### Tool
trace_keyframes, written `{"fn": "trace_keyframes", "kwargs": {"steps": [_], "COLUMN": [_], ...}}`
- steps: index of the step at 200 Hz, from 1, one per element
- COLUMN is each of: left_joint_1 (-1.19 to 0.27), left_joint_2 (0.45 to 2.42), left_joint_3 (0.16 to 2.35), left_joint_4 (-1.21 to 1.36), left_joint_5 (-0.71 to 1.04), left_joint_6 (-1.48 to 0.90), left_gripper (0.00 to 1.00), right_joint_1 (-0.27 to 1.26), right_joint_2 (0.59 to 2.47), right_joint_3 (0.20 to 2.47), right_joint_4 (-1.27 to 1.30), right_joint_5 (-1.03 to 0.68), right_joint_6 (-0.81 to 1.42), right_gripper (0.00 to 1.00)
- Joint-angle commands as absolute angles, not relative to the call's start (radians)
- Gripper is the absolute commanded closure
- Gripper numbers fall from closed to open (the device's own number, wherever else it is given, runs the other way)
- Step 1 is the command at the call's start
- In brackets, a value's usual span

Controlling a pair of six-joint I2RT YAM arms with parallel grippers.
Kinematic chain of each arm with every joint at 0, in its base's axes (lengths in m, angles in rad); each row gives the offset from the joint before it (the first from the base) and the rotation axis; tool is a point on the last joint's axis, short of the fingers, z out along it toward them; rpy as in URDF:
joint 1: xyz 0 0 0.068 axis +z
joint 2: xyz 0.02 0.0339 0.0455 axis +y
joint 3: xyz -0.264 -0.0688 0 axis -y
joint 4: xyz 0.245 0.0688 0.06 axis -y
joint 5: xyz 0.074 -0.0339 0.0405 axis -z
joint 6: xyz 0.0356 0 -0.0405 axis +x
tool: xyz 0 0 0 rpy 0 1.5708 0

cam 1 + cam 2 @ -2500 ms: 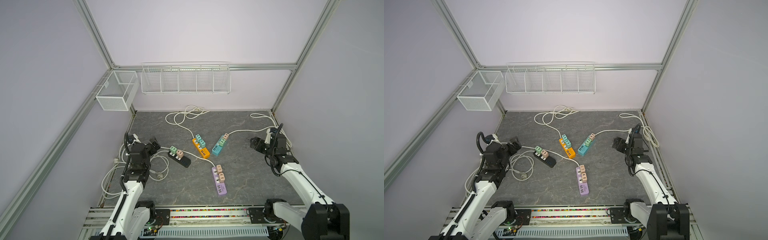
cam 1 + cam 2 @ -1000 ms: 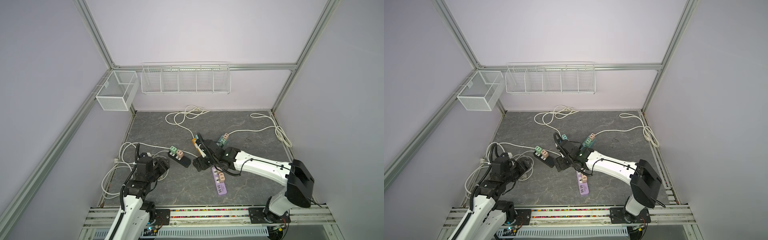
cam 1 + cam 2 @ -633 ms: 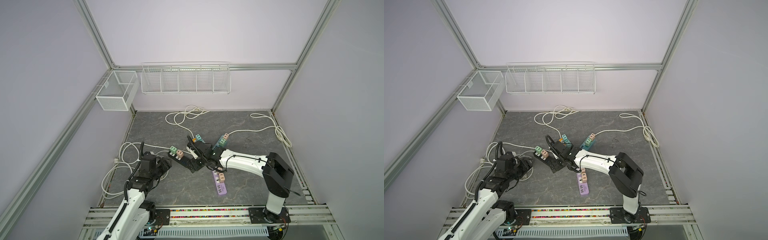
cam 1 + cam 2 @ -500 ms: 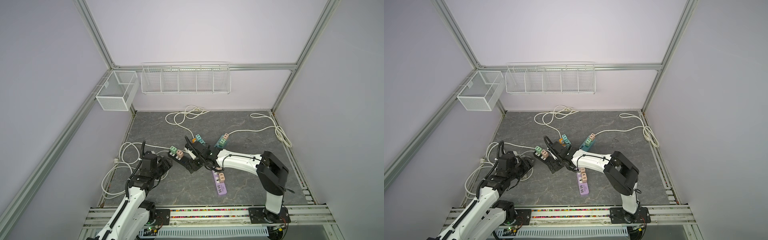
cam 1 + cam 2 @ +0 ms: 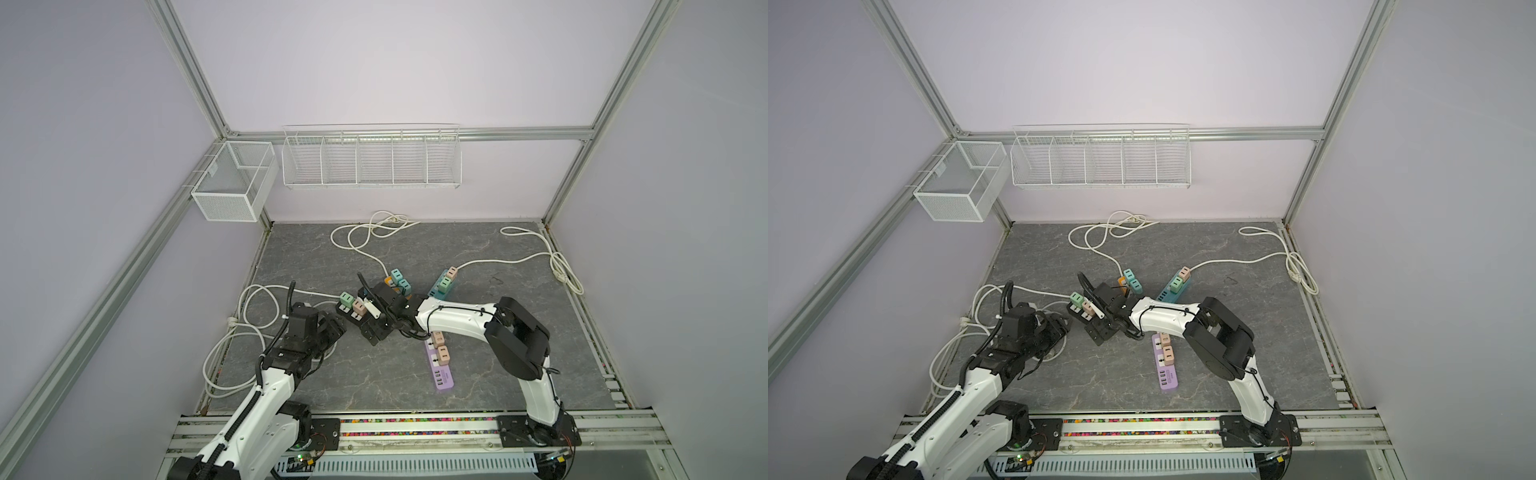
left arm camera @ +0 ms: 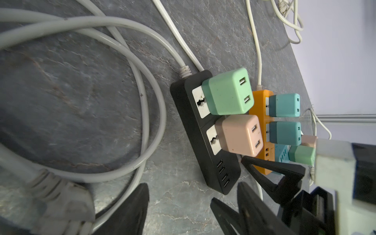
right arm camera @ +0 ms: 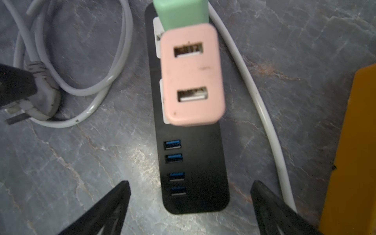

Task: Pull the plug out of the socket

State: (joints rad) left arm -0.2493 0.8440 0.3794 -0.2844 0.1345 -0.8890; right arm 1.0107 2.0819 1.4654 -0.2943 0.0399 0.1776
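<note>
A mesh basket (image 5: pixel 226 203) hangs beside a wire rack (image 5: pixel 370 166), seemingly frame-mounted.

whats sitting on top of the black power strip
A green plug and a pink plug stand side by side in the two sockets of the black power strip. Its four blue USB ports are bare. The plugs hide their own prongs and part of each socket face.

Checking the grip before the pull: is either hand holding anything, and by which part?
Nothing is held. The right hand is open over the black power strip; the left hand is open beside it.
</note>
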Motion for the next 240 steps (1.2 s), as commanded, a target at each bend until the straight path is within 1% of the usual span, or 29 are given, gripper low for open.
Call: {"fn": "trace_keyframes", "kwargs": {"steps": [1, 66, 116, 141, 164, 186, 205, 231, 240], "left_joint_1": [-0.254, -0.253, -0.253, -0.254, -0.255, -0.255, -0.256, -0.271, -0.280], "left_joint_2": [0.845, 0.832, 0.848, 0.834, 0.808, 0.785, 0.766, 0.759, 0.726], "left_joint_3": [0.383, 0.398, 0.424, 0.420, 0.420, 0.417, 0.417, 0.395, 0.384], "left_joint_4": [-0.297, -0.326, -0.340, -0.332, -0.331, -0.331, -0.339, -0.350, -0.348], "left_joint_5": [0.095, 0.081, 0.088, 0.100, 0.093, 0.094, 0.093, 0.092, 0.094], "left_joint_6": [-0.891, -0.877, -0.865, -0.884, -0.905, -0.925, -0.938, -0.957, -0.963], "left_gripper": [0.31, 0.31, 0.30, 0.31, 0.31, 0.31, 0.32, 0.33, 0.33], "right_joint_1": [1.015, 1.014, 1.016, 1.018, 1.018, 1.018, 1.018, 1.024, 1.032], "right_joint_2": [2.117, 2.178, 2.187, 2.151, 2.120, 2.098, 2.082, 2.041, 2.027], "right_joint_3": [1.501, 1.556, 1.571, 1.534, 1.501, 1.466, 1.439, 1.379, 1.359], "right_joint_4": [-0.293, -0.312, -0.331, -0.318, -0.313, -0.305, -0.313, -0.306, -0.311], "right_joint_5": [0.040, 0.040, 0.034, 0.025, 0.042, 0.051, 0.073, 0.112, 0.138], "right_joint_6": [0.135, 0.074, 0.053, 0.054, 0.075, 0.098, 0.142, 0.203, 0.220], "right_gripper": [0.08, 0.17, 0.31, 0.41, 0.46, 0.48, 0.52, 0.54, 0.54]}}
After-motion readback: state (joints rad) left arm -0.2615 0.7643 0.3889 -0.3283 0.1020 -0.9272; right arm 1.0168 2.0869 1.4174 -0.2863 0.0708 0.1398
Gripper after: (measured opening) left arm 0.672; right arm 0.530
